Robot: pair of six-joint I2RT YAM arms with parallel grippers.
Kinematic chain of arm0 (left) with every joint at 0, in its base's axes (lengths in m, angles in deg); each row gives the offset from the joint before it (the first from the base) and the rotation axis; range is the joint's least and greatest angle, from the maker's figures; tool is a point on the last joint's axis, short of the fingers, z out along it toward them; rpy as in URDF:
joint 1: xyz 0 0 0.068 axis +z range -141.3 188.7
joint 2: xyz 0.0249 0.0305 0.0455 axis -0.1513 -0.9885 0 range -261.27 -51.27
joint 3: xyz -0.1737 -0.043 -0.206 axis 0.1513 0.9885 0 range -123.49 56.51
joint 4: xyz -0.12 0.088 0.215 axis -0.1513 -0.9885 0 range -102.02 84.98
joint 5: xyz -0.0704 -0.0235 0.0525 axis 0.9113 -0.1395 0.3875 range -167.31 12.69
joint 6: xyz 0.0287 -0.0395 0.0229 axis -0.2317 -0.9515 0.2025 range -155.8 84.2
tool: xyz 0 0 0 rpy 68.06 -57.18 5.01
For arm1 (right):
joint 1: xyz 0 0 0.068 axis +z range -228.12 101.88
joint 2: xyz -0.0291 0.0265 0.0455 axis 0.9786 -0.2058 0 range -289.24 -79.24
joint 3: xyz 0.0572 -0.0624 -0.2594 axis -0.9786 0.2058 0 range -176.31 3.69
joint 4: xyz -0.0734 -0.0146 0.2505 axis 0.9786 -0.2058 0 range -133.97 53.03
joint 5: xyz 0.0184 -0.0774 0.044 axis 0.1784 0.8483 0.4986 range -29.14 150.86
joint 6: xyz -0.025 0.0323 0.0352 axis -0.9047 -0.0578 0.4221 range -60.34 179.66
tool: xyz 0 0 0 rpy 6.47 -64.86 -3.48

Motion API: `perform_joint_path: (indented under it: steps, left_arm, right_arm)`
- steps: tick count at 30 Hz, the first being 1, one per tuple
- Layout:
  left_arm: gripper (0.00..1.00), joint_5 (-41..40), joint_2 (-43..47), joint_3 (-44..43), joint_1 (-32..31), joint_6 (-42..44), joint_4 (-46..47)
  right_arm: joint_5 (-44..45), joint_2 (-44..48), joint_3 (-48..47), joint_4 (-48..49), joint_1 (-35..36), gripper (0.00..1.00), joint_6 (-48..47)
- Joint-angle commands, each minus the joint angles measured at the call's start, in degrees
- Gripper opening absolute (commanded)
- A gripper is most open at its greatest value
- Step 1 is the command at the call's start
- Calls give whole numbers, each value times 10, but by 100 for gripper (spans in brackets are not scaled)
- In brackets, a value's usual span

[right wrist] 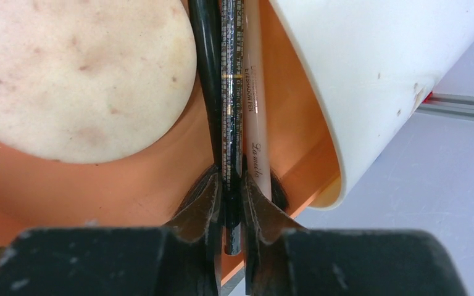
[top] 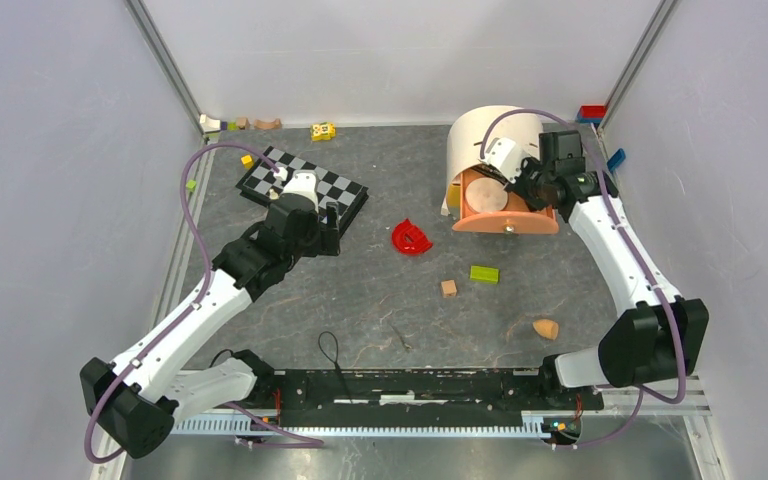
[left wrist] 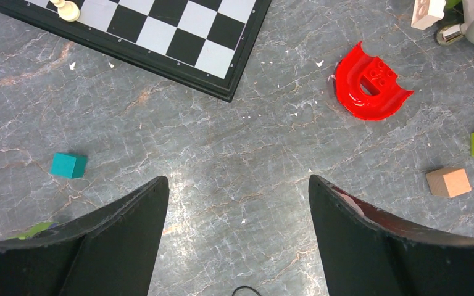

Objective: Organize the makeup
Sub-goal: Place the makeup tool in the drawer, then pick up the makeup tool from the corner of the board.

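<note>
My right gripper (right wrist: pixel 231 185) reaches into an orange makeup case (right wrist: pixel 129 185) under its curved white lid (right wrist: pixel 376 61), at the back right of the table. Its jaws are shut on a black-gold tube (right wrist: pixel 231 92). A pink stick (right wrist: pixel 254 92) lies along the tube's right side and a black handle (right wrist: pixel 205 61) along its left. A round peach compact (right wrist: pixel 80 74) fills the case's left part. An orange teardrop sponge (top: pixel 546 328) lies alone near the right arm's base. My left gripper (left wrist: pixel 237 185) hangs open over bare table, holding nothing.
A chessboard (top: pixel 305 185) with a white pawn (left wrist: pixel 68 10) lies under the left wrist. A red curved piece (top: pixel 410 238), a green block (top: pixel 484 273) and a wooden block (top: pixel 448 288) sit mid-table. A teal cube (left wrist: pixel 68 164) lies left; small toys line the back wall.
</note>
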Motion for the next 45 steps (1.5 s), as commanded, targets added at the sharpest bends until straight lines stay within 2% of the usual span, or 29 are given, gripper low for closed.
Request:
perform_joint_path:
  steps: [1,9,17,28,33,40,45]
  left_arm:
    - [89,-9,-2,-3,3,32,24]
    - [89,-13,-3,-3,3,33,24]
    - [89,-24,-3,-5,7,31,20]
    - [89,-22,0,-6,8,31,20]
    - [89,-23,-7,-17,7,30,11]
    - [86,0,-43,-63,7,1,-20]
    - [84,27,-63,-84,6,-38,-44]
  right_arm:
    - [12,-9,-2,28,-2,19,-5]
    - [-1,-1,-5,36,-2,34,0]
    - [-17,24,-33,35,-2,38,21]
    - [-33,126,-16,37,-2,41,43]
    - [-11,197,23,93,-2,44,104]
    - [65,304,101,204,-2,54,229]
    - [110,353,118,211,-2,55,332]
